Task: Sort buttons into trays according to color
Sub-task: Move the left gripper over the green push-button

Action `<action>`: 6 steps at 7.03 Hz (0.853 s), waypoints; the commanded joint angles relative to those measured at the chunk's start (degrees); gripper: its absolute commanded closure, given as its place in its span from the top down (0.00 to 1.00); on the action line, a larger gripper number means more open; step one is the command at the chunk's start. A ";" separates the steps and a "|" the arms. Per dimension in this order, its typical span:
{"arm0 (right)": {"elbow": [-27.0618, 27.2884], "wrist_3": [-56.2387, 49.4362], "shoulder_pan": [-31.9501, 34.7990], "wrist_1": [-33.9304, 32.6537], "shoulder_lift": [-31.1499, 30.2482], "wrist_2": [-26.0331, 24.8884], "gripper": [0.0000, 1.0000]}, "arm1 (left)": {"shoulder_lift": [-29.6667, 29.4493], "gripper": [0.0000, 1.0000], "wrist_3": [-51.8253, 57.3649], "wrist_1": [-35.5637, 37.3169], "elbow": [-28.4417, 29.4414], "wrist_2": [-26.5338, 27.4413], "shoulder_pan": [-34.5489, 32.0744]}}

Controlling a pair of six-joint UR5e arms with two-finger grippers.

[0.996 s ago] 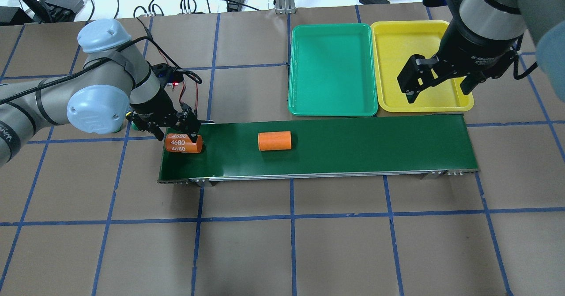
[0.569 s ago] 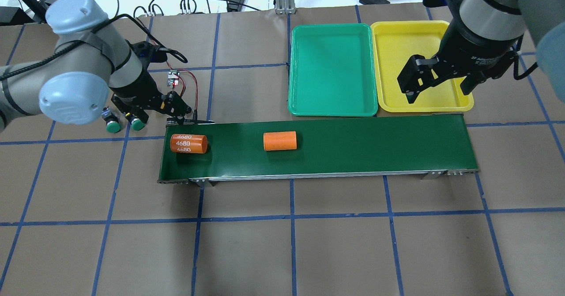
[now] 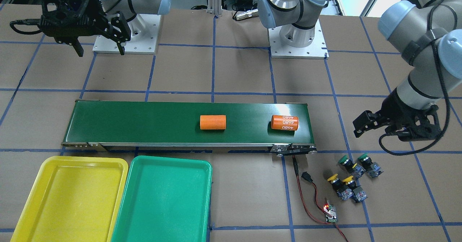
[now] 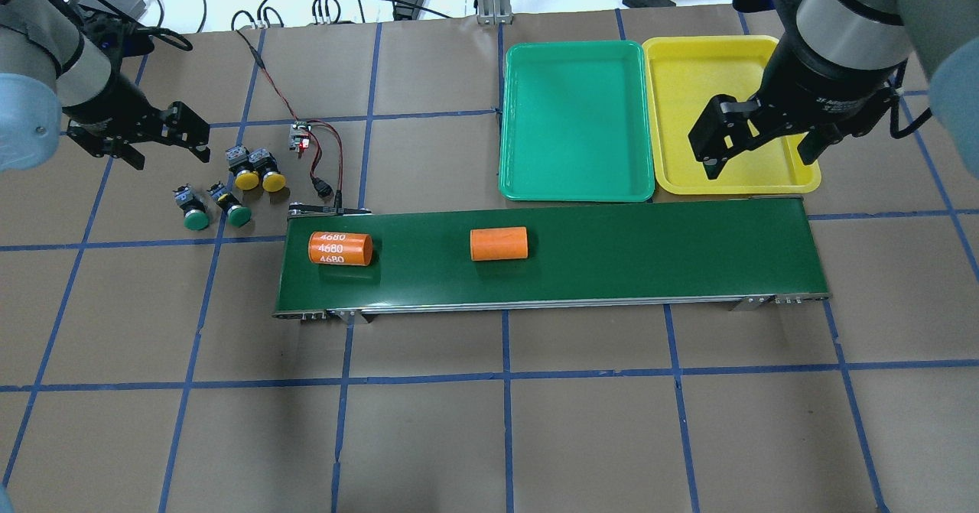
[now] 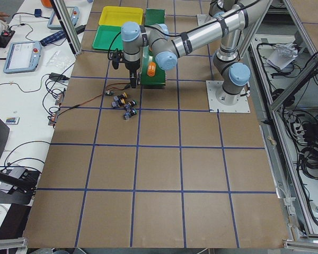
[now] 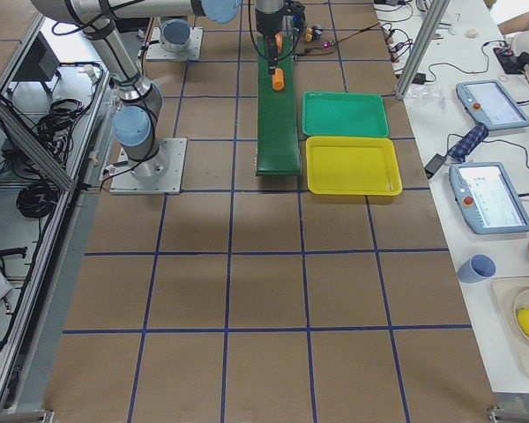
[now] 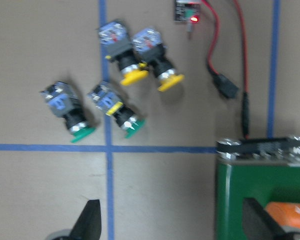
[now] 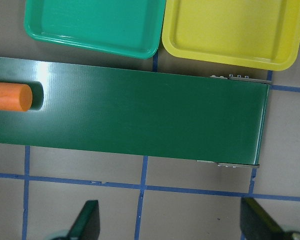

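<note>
- Overhead view: your left gripper (image 4: 171, 157) has its jaws spread wide and grips nothing. It hovers over the table (image 4: 489, 436), at 10 o'clock from the buttons.
- All four buttons lie on their sides on the bare table, at 10 o'clock from the left end of the belt (image 4: 612, 257) and well apart from both trays.
- The yellow button (image 4: 243, 169) and the second yellow button (image 4: 268, 170) lie side by side, touching, with caps toward 6 o'clock.
- The green button (image 4: 191, 209) and the second green button (image 4: 231, 206) are at 7 o'clock from the yellow pair, just beside each other. The second one lies on a blue tape line (image 4: 206, 284).
- Left wrist view: all four buttons sit ahead of the fingers (image 7: 88, 225), around 11 o'clock, and none is between them.
- Your right gripper (image 4: 761, 157) is also wide open and has nothing in it, held up in the air. Its wrist view shows the belt's end at 3 o'clock and both trays at 12 o'clock.
- The green tray (image 4: 577, 119) and the yellow tray (image 4: 688, 85) sit right beside each other at 12 o'clock from the belt's right half. The yellow one is at 3 o'clock of the green one.
- Two orange cylinders lie on the belt. The 4680 cylinder (image 4: 340, 248) is near the left end, and the plain cylinder (image 4: 499, 244) is at 3 o'clock from it.
- The board (image 4: 300, 138) shows a red light, at 1 o'clock from the yellow pair. Its wires (image 4: 335, 163) run toward the belt's left end.
</note>
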 commanded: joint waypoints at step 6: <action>0.00 0.00 0.00 0.00 0.00 0.00 1.00 | -12.81 0.79 2.28 10.59 0.83 -0.30 6.31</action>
